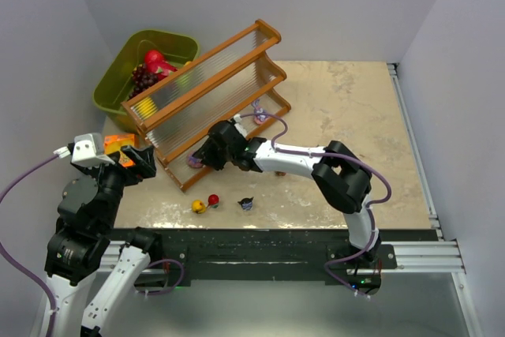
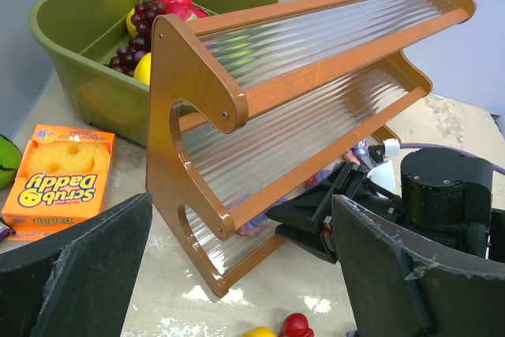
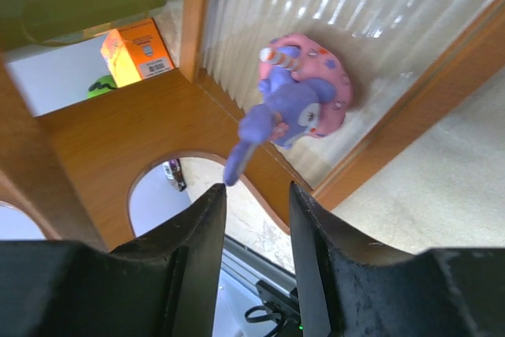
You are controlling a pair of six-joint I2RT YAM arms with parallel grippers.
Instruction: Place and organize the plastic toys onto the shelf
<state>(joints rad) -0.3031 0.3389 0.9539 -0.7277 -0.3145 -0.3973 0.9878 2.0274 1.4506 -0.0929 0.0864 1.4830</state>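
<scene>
The shelf (image 1: 207, 83) is a three-tier wooden rack with clear ribbed tiers, lying diagonally at the back left. A purple and pink bunny toy (image 3: 296, 100) lies on its lowest tier near the near end; it also shows in the top view (image 1: 193, 161). My right gripper (image 1: 210, 155) is open just in front of that toy (image 3: 256, 195), its fingertips short of the toy's long purple ear. Yellow (image 1: 199, 206), red (image 1: 213, 200) and dark blue (image 1: 246, 204) toys stand on the table in front. My left gripper (image 1: 139, 160) is open and empty, left of the shelf's near end (image 2: 189, 116).
An olive-green bin (image 1: 118, 76) with grapes and red fruit stands behind the shelf. An orange Scrub Daddy box (image 2: 63, 179) lies left of the shelf. Another purple toy (image 1: 259, 113) sits by the shelf's far end. The table's front edge is just past the loose toys.
</scene>
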